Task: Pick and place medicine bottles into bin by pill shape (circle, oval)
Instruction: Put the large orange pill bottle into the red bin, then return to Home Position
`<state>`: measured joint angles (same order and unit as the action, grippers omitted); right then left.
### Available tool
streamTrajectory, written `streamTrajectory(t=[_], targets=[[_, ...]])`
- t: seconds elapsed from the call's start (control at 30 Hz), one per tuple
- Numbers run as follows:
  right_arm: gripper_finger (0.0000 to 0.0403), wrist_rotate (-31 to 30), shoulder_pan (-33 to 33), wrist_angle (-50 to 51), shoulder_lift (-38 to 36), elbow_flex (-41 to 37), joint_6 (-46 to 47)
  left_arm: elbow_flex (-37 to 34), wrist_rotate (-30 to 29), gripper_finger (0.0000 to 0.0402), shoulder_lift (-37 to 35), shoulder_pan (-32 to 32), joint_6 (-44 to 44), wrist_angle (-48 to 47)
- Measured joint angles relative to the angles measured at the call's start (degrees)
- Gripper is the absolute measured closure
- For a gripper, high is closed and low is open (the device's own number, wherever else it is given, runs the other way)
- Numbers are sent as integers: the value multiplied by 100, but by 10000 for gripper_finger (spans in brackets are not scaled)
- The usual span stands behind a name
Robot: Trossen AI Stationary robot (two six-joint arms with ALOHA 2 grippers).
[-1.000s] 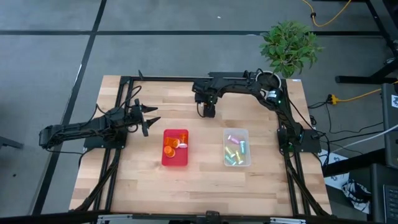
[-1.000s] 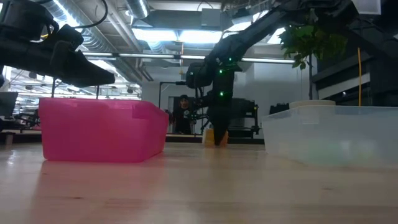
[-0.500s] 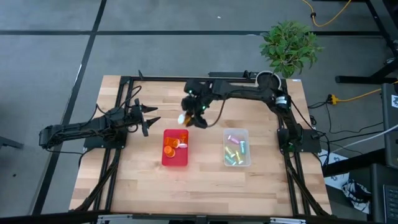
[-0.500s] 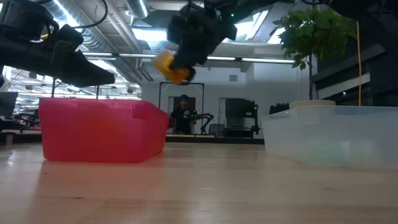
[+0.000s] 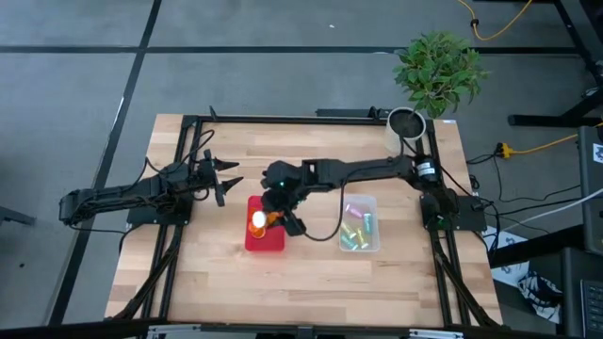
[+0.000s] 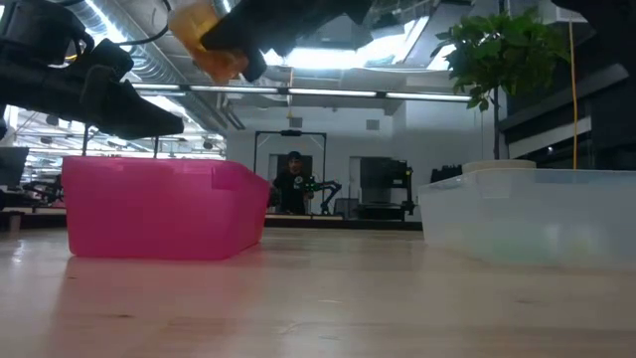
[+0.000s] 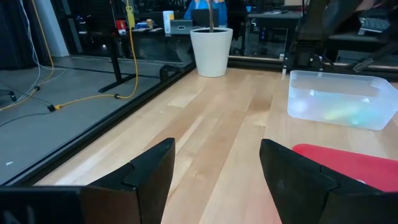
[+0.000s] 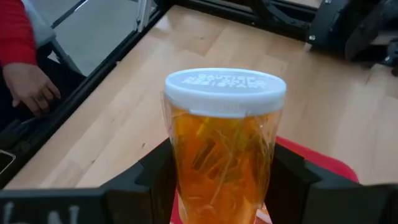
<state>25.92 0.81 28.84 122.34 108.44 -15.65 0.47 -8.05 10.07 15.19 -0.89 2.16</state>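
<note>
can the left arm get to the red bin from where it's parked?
Probably yes. The left end effector hangs open beside the red bin with bare table between. But the right end effector is over that bin holding an orange bottle, so a collision is possible.

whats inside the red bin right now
Orange bottles with white caps lie in the red bin. The right pincer, holding another orange bottle above it, covers part of the bin, so no count is possible.

probably a robotics lab — exposed ceiling ducts (image 6: 149, 75), equipment racks (image 6: 383, 189), framed workbench (image 5: 311, 273).
</note>
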Motion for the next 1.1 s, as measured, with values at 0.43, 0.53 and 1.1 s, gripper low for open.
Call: streamTrajectory(t=[0.43, 0.53, 1.1], targets=[[206, -91, 73, -16, -2, 0, 471, 2, 0, 172, 0, 1, 0, -1], [175, -92, 82, -19, -2, 0, 471, 0, 0, 172, 0, 0, 0, -1], [103, -91, -46, 33, -4, 0, 790, 0, 0, 172, 0, 1, 0, -1]])
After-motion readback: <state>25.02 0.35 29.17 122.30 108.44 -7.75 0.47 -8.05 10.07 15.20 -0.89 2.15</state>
